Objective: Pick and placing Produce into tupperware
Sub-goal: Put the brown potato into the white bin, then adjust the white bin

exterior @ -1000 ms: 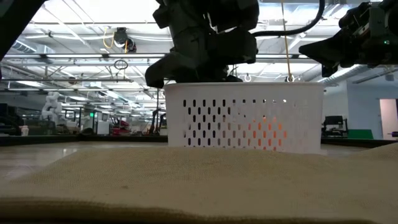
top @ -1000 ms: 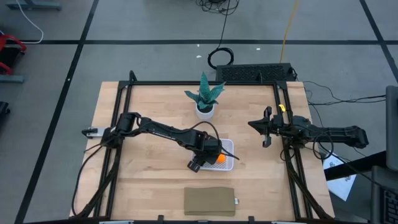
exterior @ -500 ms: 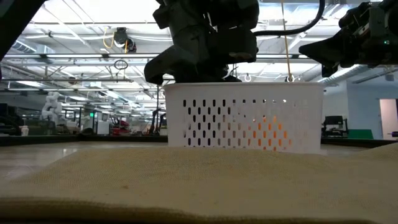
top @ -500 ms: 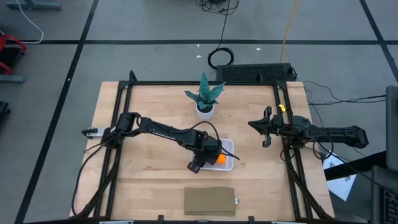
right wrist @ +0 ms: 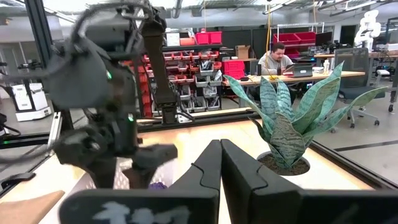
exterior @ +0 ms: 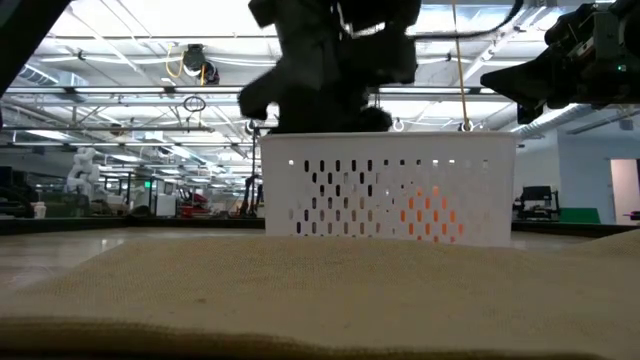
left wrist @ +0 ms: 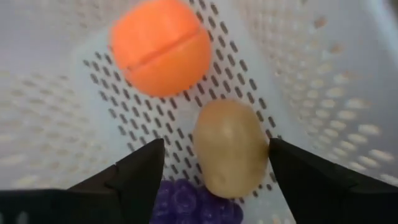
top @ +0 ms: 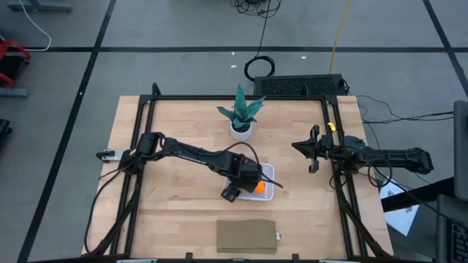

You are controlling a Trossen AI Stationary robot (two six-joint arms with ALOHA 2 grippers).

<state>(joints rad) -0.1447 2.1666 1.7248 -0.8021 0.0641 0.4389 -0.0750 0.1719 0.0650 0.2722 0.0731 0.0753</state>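
Observation:
The white perforated container (top: 272, 183) stands on the table near its middle, and its wall also shows in the low view (exterior: 390, 190). In the left wrist view a round orange ball (left wrist: 161, 46), a tan piece (left wrist: 230, 148) and a dark purple lump (left wrist: 193, 202) lie on its dotted bottom. My left gripper (left wrist: 216, 148) is open inside the container, pointing down, with one finger on either side of the tan piece. In the high view the left gripper (top: 247, 183) covers the container's left part. My right gripper (top: 313, 155) is shut and empty, held above the table's right side.
A green spiky plant in a white pot (top: 241, 113) stands at the far middle of the table. A flat tan pad (top: 246, 236) lies at the near edge, in front of the container. A black frame runs round the table. A person sits in the room beyond the table (right wrist: 273, 62).
My left gripper has moved slightly over the container and shows blurred in the low view. The container's wall has shifted a little there. My right gripper has kept still.

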